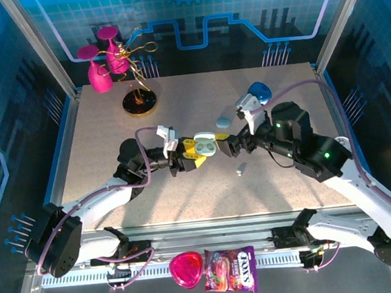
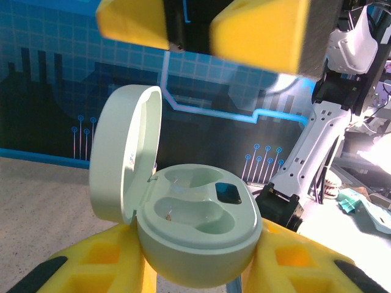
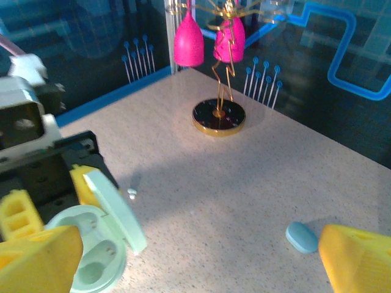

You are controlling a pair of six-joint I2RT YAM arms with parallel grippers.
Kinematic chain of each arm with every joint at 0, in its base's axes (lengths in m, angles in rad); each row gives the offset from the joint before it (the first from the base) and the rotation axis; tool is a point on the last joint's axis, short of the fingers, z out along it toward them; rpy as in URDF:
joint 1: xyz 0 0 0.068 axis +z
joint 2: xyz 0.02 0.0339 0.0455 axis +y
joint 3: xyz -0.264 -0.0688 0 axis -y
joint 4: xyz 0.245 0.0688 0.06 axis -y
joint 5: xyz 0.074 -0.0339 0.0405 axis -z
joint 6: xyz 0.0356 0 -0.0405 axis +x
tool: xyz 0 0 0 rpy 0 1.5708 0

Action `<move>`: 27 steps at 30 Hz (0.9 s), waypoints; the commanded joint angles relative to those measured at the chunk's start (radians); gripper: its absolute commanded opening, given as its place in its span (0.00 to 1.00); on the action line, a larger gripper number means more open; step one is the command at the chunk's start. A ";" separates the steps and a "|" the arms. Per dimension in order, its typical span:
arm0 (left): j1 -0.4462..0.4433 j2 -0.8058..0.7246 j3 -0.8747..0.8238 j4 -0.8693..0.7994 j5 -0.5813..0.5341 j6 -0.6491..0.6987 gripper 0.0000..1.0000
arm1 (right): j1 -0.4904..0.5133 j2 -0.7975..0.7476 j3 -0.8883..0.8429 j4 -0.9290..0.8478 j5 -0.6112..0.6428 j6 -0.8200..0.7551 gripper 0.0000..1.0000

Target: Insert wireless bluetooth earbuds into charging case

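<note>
Two sockets (image 2: 201,217) sit empty in the charging case (image 2: 195,244), which the left claw (image 1: 193,155) pinches by its base over the middle of the bench (image 1: 105,141), with the lid (image 2: 125,152) swung up. Judging from that, the task is at its opening step: the case is presented and no bud is seated yet. The right claw (image 3: 195,244) is spread wide, carries nothing, and hangs just beside the case. One tiny white piece that I take for an earbud (image 1: 240,172) lies loose on the bench near the right arm. The next move calls for that claw to drop to it, nip it gently and turn it to suit a socket. The left wrist view reveals the case's interior, which the overhead view cannot resolve. The overhead view in turn places the bud, and the right wrist view adds a pale speck (image 3: 131,194) beyond the case, too small to identify.
</note>
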 commanded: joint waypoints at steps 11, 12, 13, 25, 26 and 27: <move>-0.006 -0.037 -0.028 0.035 -0.017 0.062 0.28 | -0.325 -0.183 -0.330 -0.115 -0.066 0.541 0.95; -0.007 -0.041 -0.028 0.035 -0.017 0.062 0.28 | -0.343 -0.181 -0.367 -0.115 -0.085 0.558 0.93; -0.006 -0.046 -0.028 0.034 -0.016 0.062 0.28 | -0.354 -0.173 -0.397 -0.107 -0.105 0.566 0.92; -0.010 -0.076 -0.036 0.017 -0.007 0.068 0.28 | -0.366 0.191 -0.546 0.152 -0.347 0.439 0.67; -0.011 -0.075 -0.037 0.015 -0.007 0.069 0.28 | -0.365 0.224 -0.548 0.173 -0.363 0.429 0.66; -0.012 -0.077 -0.037 0.012 -0.007 0.071 0.28 | -0.365 0.249 -0.549 0.187 -0.373 0.421 0.64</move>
